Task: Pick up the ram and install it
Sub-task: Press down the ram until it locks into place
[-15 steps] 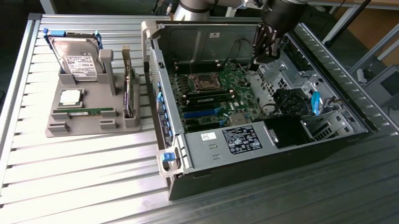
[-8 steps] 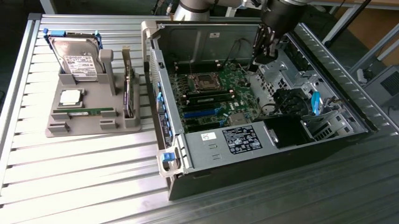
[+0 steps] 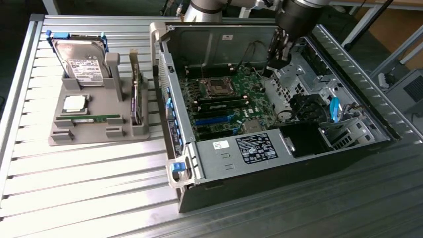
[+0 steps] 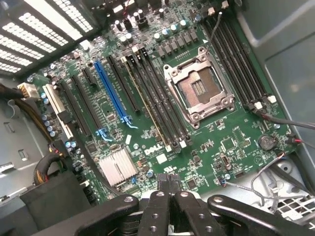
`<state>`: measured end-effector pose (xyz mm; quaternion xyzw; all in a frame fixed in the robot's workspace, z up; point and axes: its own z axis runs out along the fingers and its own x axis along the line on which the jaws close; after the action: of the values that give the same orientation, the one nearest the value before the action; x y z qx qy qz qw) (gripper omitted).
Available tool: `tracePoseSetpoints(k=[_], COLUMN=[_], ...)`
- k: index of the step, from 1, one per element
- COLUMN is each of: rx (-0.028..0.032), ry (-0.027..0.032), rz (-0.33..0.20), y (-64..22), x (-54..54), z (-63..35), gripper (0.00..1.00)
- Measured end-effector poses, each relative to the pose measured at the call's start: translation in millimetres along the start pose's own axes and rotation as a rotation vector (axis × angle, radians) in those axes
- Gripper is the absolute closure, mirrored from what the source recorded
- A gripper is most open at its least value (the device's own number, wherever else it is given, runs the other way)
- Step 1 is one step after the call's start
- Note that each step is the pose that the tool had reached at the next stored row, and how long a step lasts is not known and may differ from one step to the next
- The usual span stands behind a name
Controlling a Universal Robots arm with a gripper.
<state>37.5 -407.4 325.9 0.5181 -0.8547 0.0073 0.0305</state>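
A ram (image 3: 92,119), a thin green stick with a white label, lies flat in the grey holder (image 3: 99,136) at the exterior view's left. Another green stick (image 3: 221,103) stands in a memory slot beside the empty CPU socket (image 3: 216,87); in the wrist view it is a thin gold-edged strip (image 4: 146,104) between black slots. My gripper (image 3: 276,63) hangs inside the open computer case (image 3: 278,163), above the motherboard's far corner. Its black fingers (image 4: 158,196) are shut together with nothing between them, and the gripper (image 4: 169,179) is well apart from the holder.
The holder also carries a hard drive (image 3: 82,62), a square silver CPU chip (image 3: 74,103) and an upright expansion card (image 3: 136,94). Inside the case are a power supply (image 3: 241,151), a blue slot (image 4: 113,91), a heatsink (image 4: 118,166) and loose cables (image 4: 275,172). Everything rests on a slatted metal table (image 3: 79,188).
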Motion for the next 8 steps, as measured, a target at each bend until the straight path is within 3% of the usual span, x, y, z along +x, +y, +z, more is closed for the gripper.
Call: tracePoseSetpoints(k=[8], rx=[-0.0057], ry=[-0.0006], rz=[0.108], y=[-0.1], x=[-0.2], z=[4.1], gripper=[0.91])
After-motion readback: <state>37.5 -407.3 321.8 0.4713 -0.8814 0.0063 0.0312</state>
